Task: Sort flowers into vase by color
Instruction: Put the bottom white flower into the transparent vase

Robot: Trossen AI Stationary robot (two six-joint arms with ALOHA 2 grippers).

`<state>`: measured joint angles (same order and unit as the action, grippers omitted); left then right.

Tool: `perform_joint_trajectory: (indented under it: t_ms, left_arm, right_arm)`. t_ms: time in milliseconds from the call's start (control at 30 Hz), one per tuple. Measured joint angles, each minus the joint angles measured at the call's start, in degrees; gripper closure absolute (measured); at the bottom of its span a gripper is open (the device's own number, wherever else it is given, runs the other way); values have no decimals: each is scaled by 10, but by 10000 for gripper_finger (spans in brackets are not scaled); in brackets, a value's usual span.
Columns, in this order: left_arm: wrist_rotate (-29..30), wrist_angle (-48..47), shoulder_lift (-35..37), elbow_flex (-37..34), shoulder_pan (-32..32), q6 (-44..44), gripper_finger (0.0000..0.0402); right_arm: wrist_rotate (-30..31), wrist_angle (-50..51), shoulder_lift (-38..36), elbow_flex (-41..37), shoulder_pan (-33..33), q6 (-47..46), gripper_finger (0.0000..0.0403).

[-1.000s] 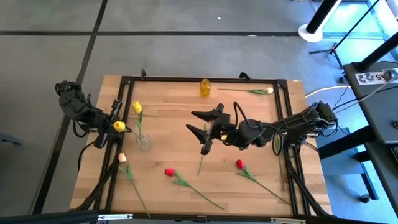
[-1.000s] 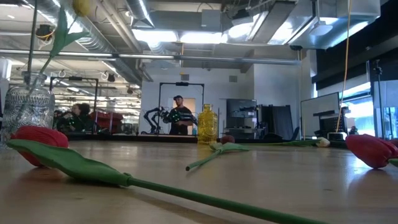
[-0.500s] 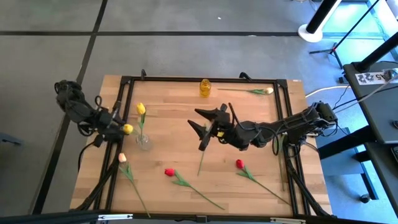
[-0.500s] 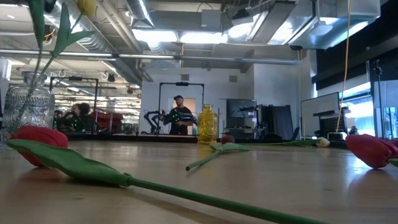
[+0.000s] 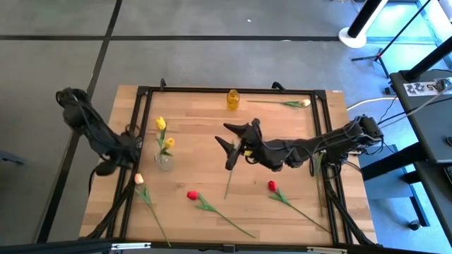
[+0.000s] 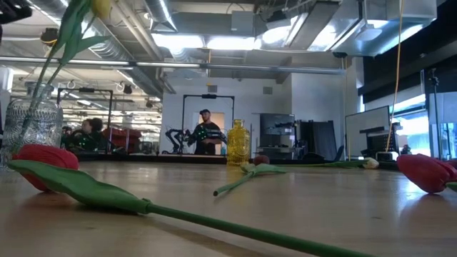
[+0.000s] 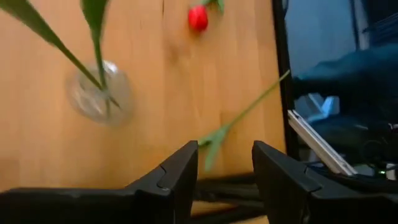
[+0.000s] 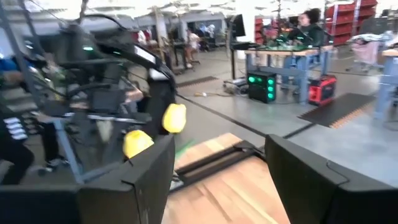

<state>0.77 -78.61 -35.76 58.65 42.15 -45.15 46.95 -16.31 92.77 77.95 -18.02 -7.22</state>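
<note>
A clear glass vase (image 5: pixel 164 161) stands left of the table's middle. Two yellow flowers (image 5: pixel 169 142) stand in it by their stems, heads up. My left gripper (image 7: pixel 225 163) is open just left of the vase (image 7: pixel 99 96), nothing between its fingers. My right gripper (image 5: pixel 224 135) hovers open over the table's middle, above the head end of a flower whose green stem (image 5: pixel 229 185) lies on the wood. Its wrist view looks across at the yellow heads (image 8: pixel 175 118). A small yellow vase (image 5: pixel 232 99) stands at the far edge.
Lying loose on the wood are two red flowers (image 5: pixel 192 195) (image 5: pixel 272 186), a peach one (image 5: pixel 139 179) near the left edge and a cream one (image 5: pixel 305 103) at the far right. A black frame (image 5: pixel 226 89) runs round the tabletop. People stand in the room beyond.
My left gripper has opened and let go of a yellow flower, then drawn back toward the table's left edge. That flower now stands in the clear vase beside the other yellow one, its head nearer the vase than before.
</note>
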Motion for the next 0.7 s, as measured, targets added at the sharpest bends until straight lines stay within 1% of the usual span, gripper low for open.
perform_joint_trajectory:
  t_ms: [67, 133, 300, 333, 433, 533, 633, 700]
  left_arm:
    - [-19, 0, -25, 0, 0, -38, 255]
    - [-23, 6, -45, 0, 0, -96, 255]
    - [-33, 37, -89, 0, 1, -285, 255]
    - [-38, 48, -101, 0, 2, -307, 255]
    - [-48, 79, -140, 0, 24, -327, 255]
    - [-24, 103, -182, 0, 68, -345, 255]
    - [9, 111, -231, 0, 110, -413, 255]
    - [12, 118, -265, 0, 125, -467, 255]
  right_arm:
    - [3, 27, -9, 0, -1, 0, 155]
    - [2, 60, -20, 0, -6, 0, 155]
    - [-9, 137, -40, 0, -8, -6, 155]
    - [-21, 151, -45, 0, -8, -15, 155]
    - [-47, 189, -56, 0, -7, -31, 155]
    - [-63, 218, -64, 0, -8, -33, 155]
    - [-78, 227, -66, 0, -8, -35, 155]
    - [-94, 233, -65, 0, -8, -37, 155]
